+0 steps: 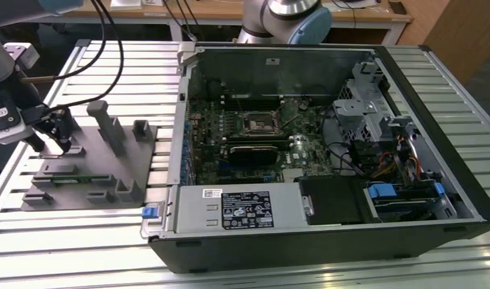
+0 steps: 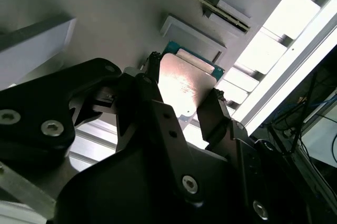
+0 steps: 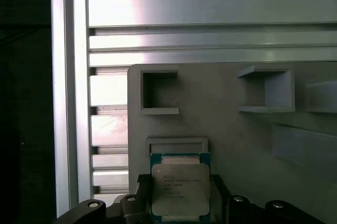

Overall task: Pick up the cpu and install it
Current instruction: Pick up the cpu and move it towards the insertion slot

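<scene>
My gripper point(image 2: 183, 83) pinches the cpu point(image 3: 180, 186) by two opposite edges, one finger each side. The cpu lies flat between them, over the grey fixture point(image 1: 108, 165), just beside its small rimmed pocket point(image 3: 176, 144); seated or lifted: undetermined.

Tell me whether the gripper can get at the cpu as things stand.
Likely yes: the gripper is down at the grey fixture, and in the second wrist view its fingers sit against two opposite edges of the cpu, with nothing between.
</scene>
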Robot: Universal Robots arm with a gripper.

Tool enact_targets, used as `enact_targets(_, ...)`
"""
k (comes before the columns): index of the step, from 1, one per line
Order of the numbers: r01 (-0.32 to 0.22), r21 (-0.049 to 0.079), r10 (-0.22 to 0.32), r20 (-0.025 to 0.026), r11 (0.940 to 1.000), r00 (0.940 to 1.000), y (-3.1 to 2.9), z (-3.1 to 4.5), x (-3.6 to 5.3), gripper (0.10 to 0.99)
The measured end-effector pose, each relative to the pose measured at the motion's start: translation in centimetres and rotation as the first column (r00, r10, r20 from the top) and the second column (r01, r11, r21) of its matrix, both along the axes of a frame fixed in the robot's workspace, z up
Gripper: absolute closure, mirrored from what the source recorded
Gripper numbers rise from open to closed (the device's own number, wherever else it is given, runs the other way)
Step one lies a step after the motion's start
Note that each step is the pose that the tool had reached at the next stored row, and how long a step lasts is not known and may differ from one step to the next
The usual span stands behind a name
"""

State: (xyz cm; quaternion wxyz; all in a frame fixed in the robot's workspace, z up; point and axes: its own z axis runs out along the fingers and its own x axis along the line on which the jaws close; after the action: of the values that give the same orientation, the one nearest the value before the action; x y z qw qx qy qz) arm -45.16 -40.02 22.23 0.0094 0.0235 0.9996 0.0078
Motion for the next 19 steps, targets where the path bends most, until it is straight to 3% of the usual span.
enact_targets(19, 0.0, 0.0, 0.0, 0.0001, 1.0, 1.0, 0.03, 1.27, 0.0, 0.553)
